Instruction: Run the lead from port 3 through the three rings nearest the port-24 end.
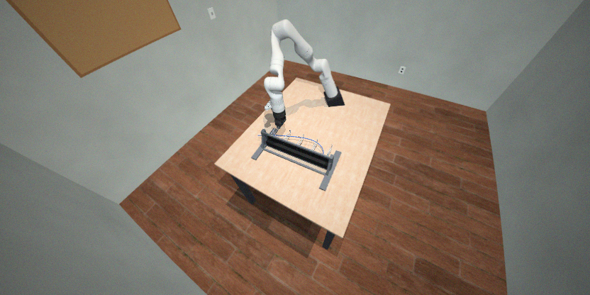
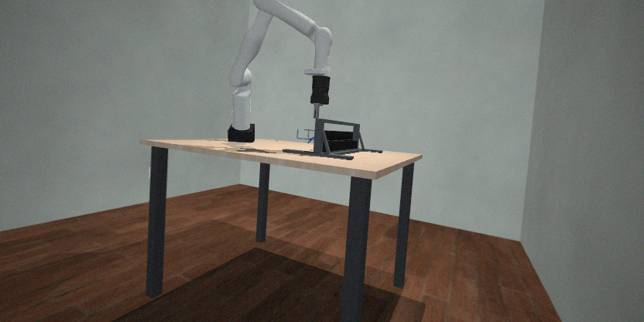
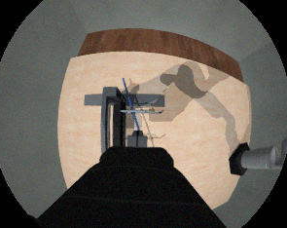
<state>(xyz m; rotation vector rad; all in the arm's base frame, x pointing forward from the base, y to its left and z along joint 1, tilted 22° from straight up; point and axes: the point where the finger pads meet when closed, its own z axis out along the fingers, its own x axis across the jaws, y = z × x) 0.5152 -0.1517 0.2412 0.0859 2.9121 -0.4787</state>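
You are looking into a room with pale grey-green walls [image 2: 450,72] and a reddish-brown plank floor [image 1: 432,193]. A light wooden table [image 2: 382,164] stands on dark legs. An orange-brown panel [image 1: 86,12] and two white outlets hang on the walls.

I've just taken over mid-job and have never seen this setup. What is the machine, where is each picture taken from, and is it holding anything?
The white jointed machine is a single robot arm bolted to a wooden table. One picture looks down from high in the room, one looks from the side at about table height, and the round one comes from a camera on the arm's wrist, looking past its dark gripper body.

On the table stands a grey rack carrying a black patch panel. A thin blue lead arcs along its top.

The gripper points straight down over one end of the rack, with its fingers fully shut. The pictures are too small to show whether the lead is pinched between them.
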